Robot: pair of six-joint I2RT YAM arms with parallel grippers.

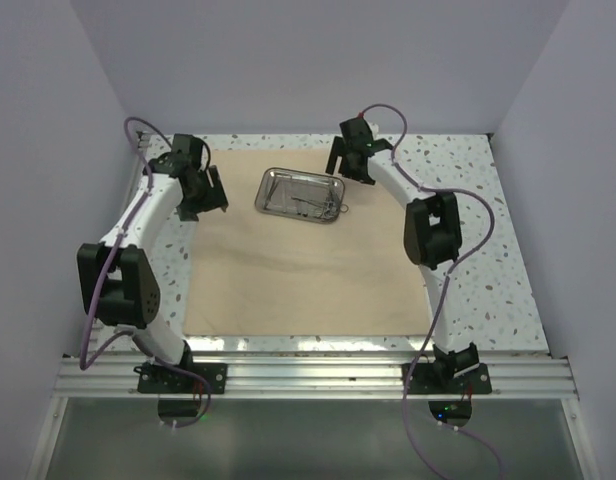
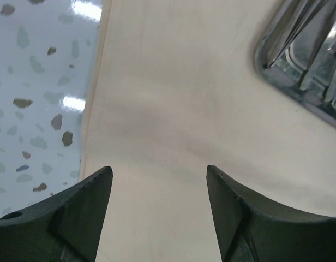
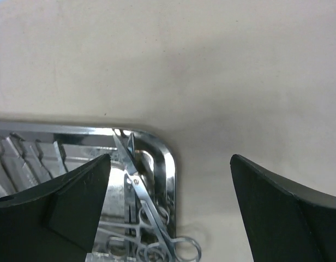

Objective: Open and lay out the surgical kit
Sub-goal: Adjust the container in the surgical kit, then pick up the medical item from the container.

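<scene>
The beige-tan cloth wrap (image 1: pixel 298 265) lies unfolded flat on the table. The shiny steel tray (image 1: pixel 270 176) sits on its far part and holds slim silver instruments (image 1: pixel 313 203). My left gripper (image 1: pixel 210 195) is open and empty, left of the tray, over bare cloth (image 2: pixel 173 109); a tray corner (image 2: pixel 264 65) shows at the upper right of the left wrist view. My right gripper (image 1: pixel 350 165) is open and empty at the tray's right end. In the right wrist view, scissors (image 3: pixel 149 204) lie across the tray's rim (image 3: pixel 169 164) with a finger ring hanging over it.
The speckled white tabletop (image 1: pixel 488 210) borders the cloth on both sides (image 2: pixel 37 98). Purple-grey walls close in left, right and back. A metal rail (image 1: pixel 308 375) runs along the near edge by the arm bases.
</scene>
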